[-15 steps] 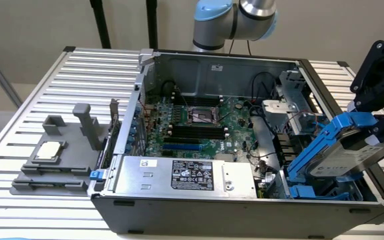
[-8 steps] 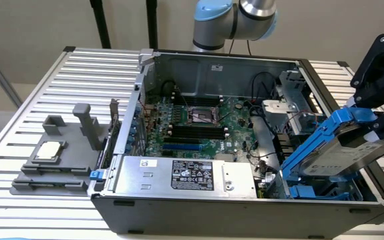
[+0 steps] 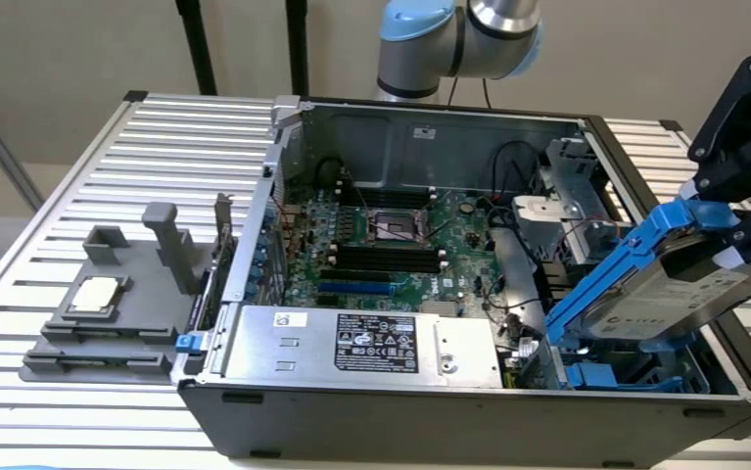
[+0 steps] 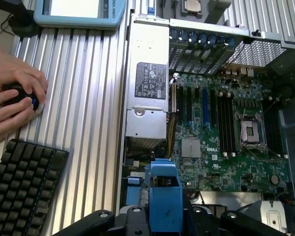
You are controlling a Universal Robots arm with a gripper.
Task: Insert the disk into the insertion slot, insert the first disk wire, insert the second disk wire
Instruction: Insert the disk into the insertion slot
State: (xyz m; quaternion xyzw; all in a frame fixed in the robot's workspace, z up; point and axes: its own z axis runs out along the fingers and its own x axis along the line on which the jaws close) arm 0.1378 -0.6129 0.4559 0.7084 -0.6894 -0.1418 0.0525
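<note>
Here the disk (image 3: 682,289) (image 4: 164,199), a flat silver-grey rectangular drive with a white label framed by a bright blue plastic carrier, hangs tilted over the corner of the case at the exterior view's right. Its lower end dips inside the case walls and its upper end rises outward. We see the black two-fingered gripper (image 3: 737,240) clamped on the raised end, its jaws partly apart with the disk's thickness between them.

Just below the lower end lies the insertion slot (image 3: 624,377), a dark grey metal bay with bright blue rails. The disk is not seated in it, and we cannot tell whether the carrier touches the rails.

Further in, we find the green motherboard (image 3: 389,250) with its square black socket (image 3: 395,227). Along the near wall sits the large silver power-supply box (image 3: 349,343) with a black-and-white label. All of this is inside the open dark grey computer case (image 3: 480,421), which stands on a slatted aluminium table (image 3: 74,166).

To the exterior view's left, a grey plastic fixture (image 3: 114,343) carries a small square silver chip (image 3: 94,294). In the wrist view, a person's hands (image 4: 12,101) lie on the table near a black keyboard (image 4: 19,189).
</note>
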